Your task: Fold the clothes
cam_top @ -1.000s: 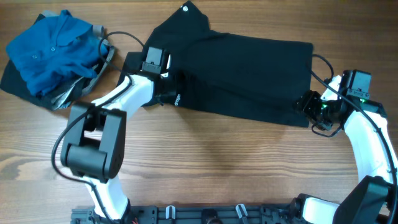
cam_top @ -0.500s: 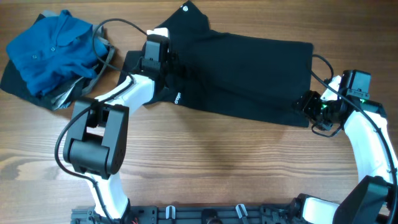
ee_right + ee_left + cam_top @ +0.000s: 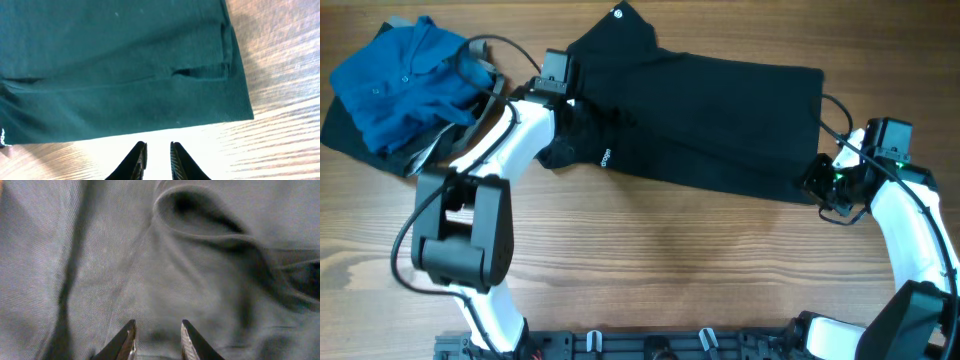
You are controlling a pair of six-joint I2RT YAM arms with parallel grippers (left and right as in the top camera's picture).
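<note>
A black shirt (image 3: 720,110) lies spread across the far middle of the table, with its left part bunched and a white logo (image 3: 604,157) near the front edge. My left gripper (image 3: 580,108) is over the shirt's left part. In the left wrist view its jaws (image 3: 157,330) stand apart just above wrinkled black cloth (image 3: 200,255), with nothing held. My right gripper (image 3: 817,182) is at the shirt's front right corner. In the right wrist view its jaws (image 3: 157,150) are narrowly apart over bare wood, just off the hem (image 3: 110,65).
A heap of clothes with a blue shirt (image 3: 395,80) on top lies at the far left corner. The wooden table (image 3: 670,260) shows in front of the black shirt. Cables trail from both wrists.
My left gripper has moved up and left along the shirt's left part, and the cloth there has bunched. My right gripper has drawn back slightly, off the shirt's corner.
</note>
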